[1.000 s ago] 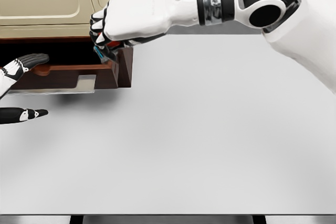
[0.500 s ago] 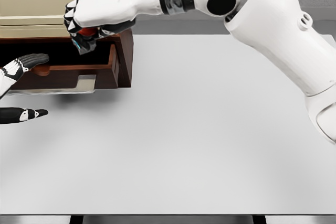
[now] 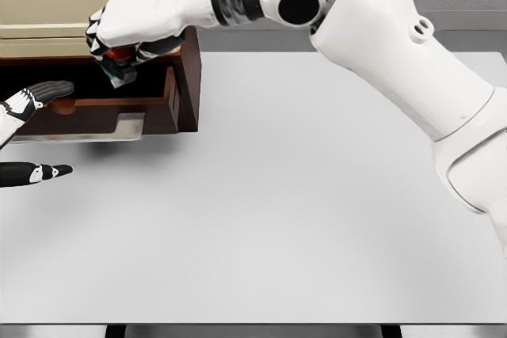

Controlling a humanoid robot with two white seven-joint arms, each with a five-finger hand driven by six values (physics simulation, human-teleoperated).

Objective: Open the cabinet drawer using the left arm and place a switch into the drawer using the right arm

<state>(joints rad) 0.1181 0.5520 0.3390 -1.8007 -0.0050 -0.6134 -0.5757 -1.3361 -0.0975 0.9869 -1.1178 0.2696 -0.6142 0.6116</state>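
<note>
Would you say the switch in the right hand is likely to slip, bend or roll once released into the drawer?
The switch looks small and rigid, so bending seems unlikely. The right hand wraps it fully, suggesting it is light. Its boxy shape should probably settle flat in the drawer rather than roll.

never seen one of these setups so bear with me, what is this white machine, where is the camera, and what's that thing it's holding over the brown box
This is a simulator's render, seen from a camera on a humanoid robot's head looking down at a white table. The big white arm is the robot's right arm. Its robot hand is curled around a small switch with red and blue parts, held above the brown box, which is an open drawer pulled out of a cream cabinet. At the left edge, the fingers of the left robot hand show near the drawer's front, spread and holding nothing. Nothing else lies on the part of the table in view.
</note>
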